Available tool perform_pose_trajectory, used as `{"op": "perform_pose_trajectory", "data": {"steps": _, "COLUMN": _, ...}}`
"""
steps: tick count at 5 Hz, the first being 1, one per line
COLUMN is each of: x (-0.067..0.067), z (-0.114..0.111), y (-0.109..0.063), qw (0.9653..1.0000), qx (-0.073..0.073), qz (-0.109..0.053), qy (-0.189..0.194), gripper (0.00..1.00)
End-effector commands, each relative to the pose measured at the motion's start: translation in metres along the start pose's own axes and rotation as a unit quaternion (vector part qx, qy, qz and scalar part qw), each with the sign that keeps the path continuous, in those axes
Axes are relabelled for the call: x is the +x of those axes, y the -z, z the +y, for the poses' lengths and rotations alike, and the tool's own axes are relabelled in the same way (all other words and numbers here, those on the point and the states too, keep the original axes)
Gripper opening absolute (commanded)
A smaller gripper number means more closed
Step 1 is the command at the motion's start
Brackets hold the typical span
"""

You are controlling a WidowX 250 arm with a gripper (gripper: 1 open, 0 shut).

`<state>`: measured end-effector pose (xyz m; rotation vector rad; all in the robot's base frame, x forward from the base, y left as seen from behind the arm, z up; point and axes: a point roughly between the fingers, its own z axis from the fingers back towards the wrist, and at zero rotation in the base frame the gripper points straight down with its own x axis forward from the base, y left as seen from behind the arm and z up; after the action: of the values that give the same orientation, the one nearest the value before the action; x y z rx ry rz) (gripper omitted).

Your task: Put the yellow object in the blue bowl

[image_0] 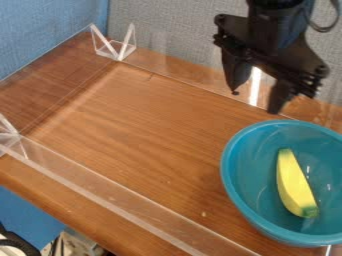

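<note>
Gripper: the black gripper (pixel 266 92) hangs above the far right of the table, pointing steeply down, its two fingers (pixel 237 78) a little apart with nothing between them; it holds nothing.

Gripper to bowl: it stands clear of the blue bowl (pixel 249 165), up and beyond the bowl's far rim, touching neither the bowl nor what lies in it.

Direction to the toy: from the gripper the yellow object (pixel 295 182) lies at about 5 o'clock in the picture, nearer the camera and lower.

Where the toy is: inside the blue bowl, resting on its floor toward the right half, apart from the near wall.

Long axis: the toy runs from about 11 o'clock to 5 o'clock, one end toward the gripper, the other toward the bowl's near right wall.

Look of the toy: small, gently curved, banana-shaped, smooth bright yellow, with a greener tint at the near end; much shorter than the bowl is wide.

Look of the bowl: large, round, deep, glossy teal-blue with a plain rim, sitting at the near right of the wooden table (pixel 120 130).

Surroundings: a low clear plastic fence (pixel 112 42) edges the table; nothing else lies near the bowl.

Judgement: the placing looks done, so the arm need only keep clear of the rim.
</note>
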<state>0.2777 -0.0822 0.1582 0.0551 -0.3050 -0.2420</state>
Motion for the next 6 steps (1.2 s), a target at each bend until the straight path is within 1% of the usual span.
{"op": "perform_pose_trajectory", "data": {"steps": 1, "x": 0.011, "z": 0.005, "y": -0.006, "qw": 0.9996, "qx": 0.0, "qz": -0.011, "qy": -0.027, "gripper": 0.0}}
{"op": "perform_pose_trajectory", "data": {"steps": 2, "x": 0.008, "z": 0.005, "y": 0.001, "qw": 0.9992, "qx": 0.005, "qz": 0.005, "qy": -0.04, "gripper": 1.0}}
{"op": "perform_pose_trajectory", "data": {"steps": 3, "x": 0.006, "z": 0.003, "y": 0.011, "qw": 0.9985, "qx": 0.007, "qz": 0.019, "qy": -0.05, "gripper": 0.0}}
{"op": "perform_pose_trajectory", "data": {"steps": 4, "x": 0.016, "z": 0.0, "y": 0.028, "qw": 0.9989, "qx": 0.003, "qz": 0.028, "qy": -0.037, "gripper": 1.0}}
{"op": "perform_pose_trajectory", "data": {"steps": 5, "x": 0.025, "z": -0.001, "y": 0.046, "qw": 0.999, "qx": -0.002, "qz": 0.035, "qy": -0.029, "gripper": 1.0}}
{"op": "perform_pose_trajectory", "data": {"steps": 6, "x": 0.03, "z": 0.012, "y": 0.014, "qw": 0.9994, "qx": -0.003, "qz": 0.021, "qy": -0.028, "gripper": 1.0}}
